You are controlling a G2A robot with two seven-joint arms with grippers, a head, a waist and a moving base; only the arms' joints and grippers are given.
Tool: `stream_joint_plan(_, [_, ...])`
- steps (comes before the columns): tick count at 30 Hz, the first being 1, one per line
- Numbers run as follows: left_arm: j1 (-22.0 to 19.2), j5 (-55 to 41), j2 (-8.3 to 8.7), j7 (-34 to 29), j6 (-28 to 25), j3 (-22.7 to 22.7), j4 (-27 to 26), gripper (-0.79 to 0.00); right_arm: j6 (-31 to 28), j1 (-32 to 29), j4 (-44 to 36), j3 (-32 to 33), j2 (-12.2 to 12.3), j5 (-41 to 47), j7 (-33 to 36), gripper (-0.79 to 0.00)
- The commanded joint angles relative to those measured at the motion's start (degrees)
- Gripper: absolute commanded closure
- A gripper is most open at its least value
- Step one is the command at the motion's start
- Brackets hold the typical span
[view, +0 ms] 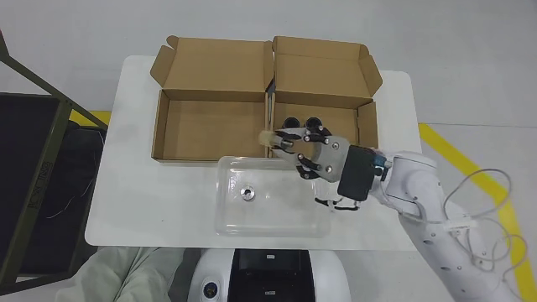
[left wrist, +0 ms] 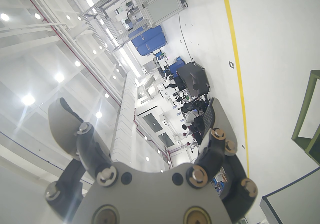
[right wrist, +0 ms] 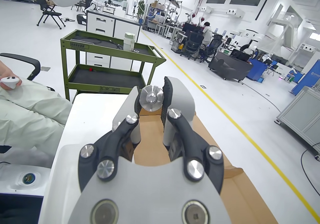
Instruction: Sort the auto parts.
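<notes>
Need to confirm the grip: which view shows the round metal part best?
Right wrist view: the round metal part sits face-on, clamped in the right gripper. In the top view the gripper mostly hides it; the left wrist view points elsewhere.

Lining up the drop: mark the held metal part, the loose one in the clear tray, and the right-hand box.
held metal part (right wrist: 151, 98), right wrist view, its round face.
loose metal part (view: 247, 192), top view, its centre.
right-hand box (view: 344, 117), top view, bare floor.

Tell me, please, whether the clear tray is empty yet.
Not empty. One small round metal part lies on the clear tray floor; the right gripper holds a cylindrical part.
</notes>
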Motion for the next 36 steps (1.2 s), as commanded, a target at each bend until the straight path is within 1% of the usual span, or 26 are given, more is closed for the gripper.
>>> stream_joint_plan(1, [0.0, 0.0, 0.0, 0.0, 0.0, 0.0, 0.0, -0.785, 0.2, 0.0, 0.3, 0.1, -0.1, 0.3, -0.6, 0.0])
stream_joint_plan(6, [0.0, 0.0, 0.0, 0.0, 0.0, 0.0, 0.0, -0.785, 0.8, -0.2, 0.9, 0.4, -0.2, 0.4, -1.5, 0.0])
stream_joint_plan(12, [0.0, 0.0, 0.0, 0.0, 0.0, 0.0, 0.0, -0.785, 1.3, -0.3, 1.5, 0.5, -0.3, 0.9, -0.9, 0.0])
stream_joint_plan(33, [0.0, 0.0, 0.0, 0.0, 0.0, 0.0, 0.0, -0.785, 1.3, -0.3, 1.5, 0.5, -0.3, 0.9, -0.9, 0.0])
stream_joint_plan(36, [0.0, 0.0, 0.0, 0.0, 0.0, 0.0, 0.0, -0.785, 2.2, -0.4, 1.9, 0.0, -0.4, 1.5, 0.3, 0.0])
